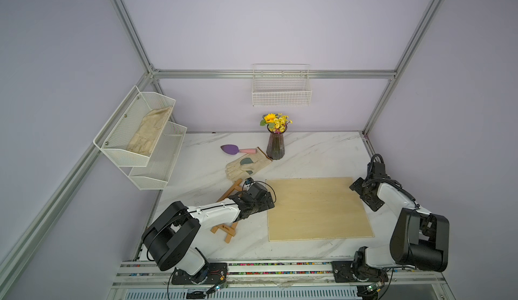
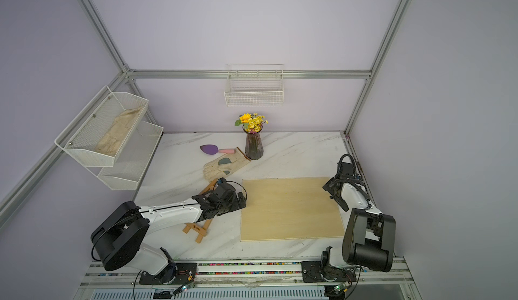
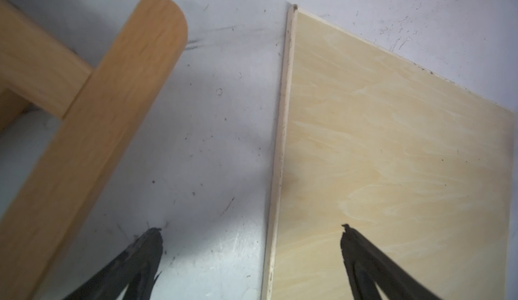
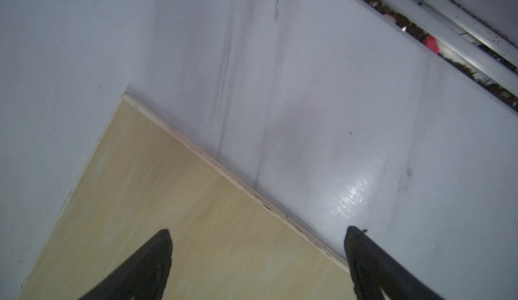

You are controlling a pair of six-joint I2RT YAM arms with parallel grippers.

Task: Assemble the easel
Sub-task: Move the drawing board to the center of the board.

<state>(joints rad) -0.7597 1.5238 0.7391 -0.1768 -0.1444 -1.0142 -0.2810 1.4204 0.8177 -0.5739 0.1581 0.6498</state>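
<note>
The easel [image 1: 224, 228] [image 2: 196, 226] lies flat on the marble table, folded, with most of its middle hidden under my left arm. Some orange-brown slats [image 3: 112, 102] of it show in the left wrist view. My left gripper [image 1: 267, 202] [image 2: 241, 200] [image 3: 252, 230] hovers open just right of the easel, its fingers straddling the left edge of the pale plywood board [image 1: 316, 209] [image 3: 392, 158]. My right gripper [image 1: 364, 197] [image 2: 335, 197] [image 4: 258, 230] is open over the board's [image 4: 168, 200] right edge near its far corner. Neither holds anything.
Behind the easel lie a work glove [image 1: 246, 167] and a purple trowel [image 1: 232, 149], beside a vase of flowers [image 1: 275, 144]. A white mesh shelf [image 1: 140, 133] with a glove hangs at the left, and a wire basket [image 1: 281, 88] on the back wall.
</note>
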